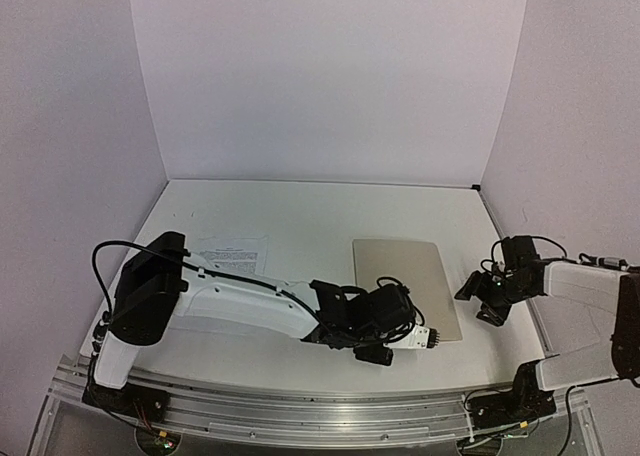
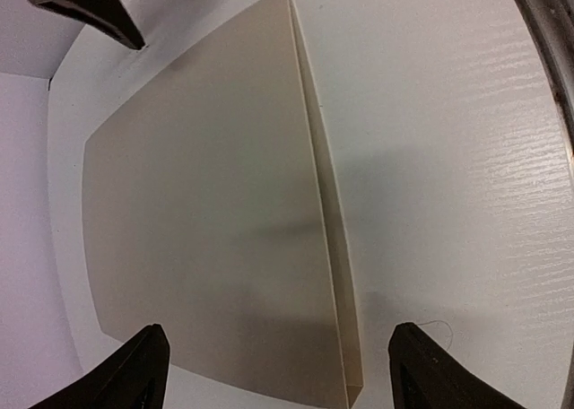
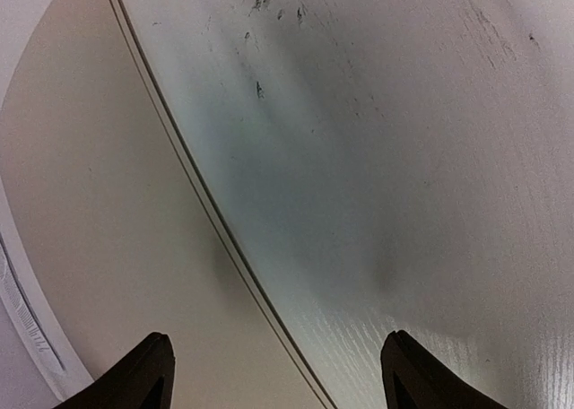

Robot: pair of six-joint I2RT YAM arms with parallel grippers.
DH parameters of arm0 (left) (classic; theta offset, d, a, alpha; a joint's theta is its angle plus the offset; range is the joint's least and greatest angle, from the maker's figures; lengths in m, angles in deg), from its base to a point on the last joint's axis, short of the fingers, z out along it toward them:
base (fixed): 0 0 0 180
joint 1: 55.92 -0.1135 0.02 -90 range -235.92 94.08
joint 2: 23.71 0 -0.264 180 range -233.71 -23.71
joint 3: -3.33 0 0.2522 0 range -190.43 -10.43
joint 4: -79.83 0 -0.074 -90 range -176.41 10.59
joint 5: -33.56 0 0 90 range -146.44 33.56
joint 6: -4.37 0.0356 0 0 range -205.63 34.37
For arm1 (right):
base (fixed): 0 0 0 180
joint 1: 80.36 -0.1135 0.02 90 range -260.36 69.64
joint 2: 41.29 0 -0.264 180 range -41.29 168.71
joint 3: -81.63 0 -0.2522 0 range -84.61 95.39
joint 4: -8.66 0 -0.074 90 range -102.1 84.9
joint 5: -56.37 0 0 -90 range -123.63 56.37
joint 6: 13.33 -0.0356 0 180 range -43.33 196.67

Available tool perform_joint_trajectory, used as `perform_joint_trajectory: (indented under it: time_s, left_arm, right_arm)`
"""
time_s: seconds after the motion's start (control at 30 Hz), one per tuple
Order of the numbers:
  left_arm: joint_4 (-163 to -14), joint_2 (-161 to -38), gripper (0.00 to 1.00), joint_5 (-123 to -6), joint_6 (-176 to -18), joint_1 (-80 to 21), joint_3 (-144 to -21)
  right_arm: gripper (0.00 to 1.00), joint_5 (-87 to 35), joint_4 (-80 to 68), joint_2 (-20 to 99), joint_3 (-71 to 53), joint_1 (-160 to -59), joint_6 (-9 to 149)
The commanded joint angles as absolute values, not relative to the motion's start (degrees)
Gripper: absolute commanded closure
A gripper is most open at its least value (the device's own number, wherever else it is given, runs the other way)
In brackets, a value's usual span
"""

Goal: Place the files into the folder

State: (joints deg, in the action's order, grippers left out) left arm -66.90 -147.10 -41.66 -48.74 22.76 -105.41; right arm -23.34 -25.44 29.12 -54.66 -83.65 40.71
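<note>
The folder lies shut and flat on the table, right of centre, plain beige. In the left wrist view the folder fills the middle, its folded edge running down between my fingers. My left gripper is open at the folder's near left corner, nothing between its fingers. My right gripper is open just right of the folder, clear of its long edge, holding nothing. The files, white sheets with black text, lie at the left, partly hidden behind my left arm.
White walls close the table at the back and both sides. A metal rail runs along the near edge. My left arm stretches across the front of the table. A finger of the right gripper shows beyond the folder's right edge.
</note>
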Motion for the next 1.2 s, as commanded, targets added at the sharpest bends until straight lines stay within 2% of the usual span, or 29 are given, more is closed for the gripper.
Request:
perform_joint_trajectory:
  time_s: [0.0, 0.1, 0.23, 0.47, 0.7, 0.83, 1.17]
  left_arm:
    - [-69.9, -150.6, 0.17, -32.3, -43.7, 24.9, -109.5]
    - [-69.5, -152.0, 0.25, -31.7, -45.5, 25.5, -108.7]
    - [-73.7, -152.1, 0.27, -30.3, -43.1, 25.6, -106.2]
    - [-81.8, -152.1, 0.39, -29.5, -38.3, 25.6, -101.3]
    - [-81.3, -151.8, 0.4, -31.0, -39.1, 25.6, -101.3]
    - [-83.1, -153.4, 0.46, -29.2, -37.3, 25.5, -101.5]
    - [-85.6, -154.4, 0.46, -28.5, -33.4, 25.4, -99.2]
  right_arm:
    - [0.19, -23.2, -25.2, 27.7, -54.9, -83.9, 40.0]
    - [0.19, -22.8, -24.7, 26.0, -56.2, -83.9, 39.4]
    - [0.19, -22.7, -24.1, 24.3, -57.0, -84.0, 39.2]
    - [0.19, -21.5, -23.2, 22.7, -59.0, -83.9, 38.8]
    - [0.19, -21.2, -23.1, 21.7, -60.5, -83.9, 39.1]
    - [0.19, -20.8, -23.1, 21.8, -60.5, -84.0, 39.1]
    - [0.19, -20.0, -23.1, 21.0, -59.0, -84.0, 38.7]
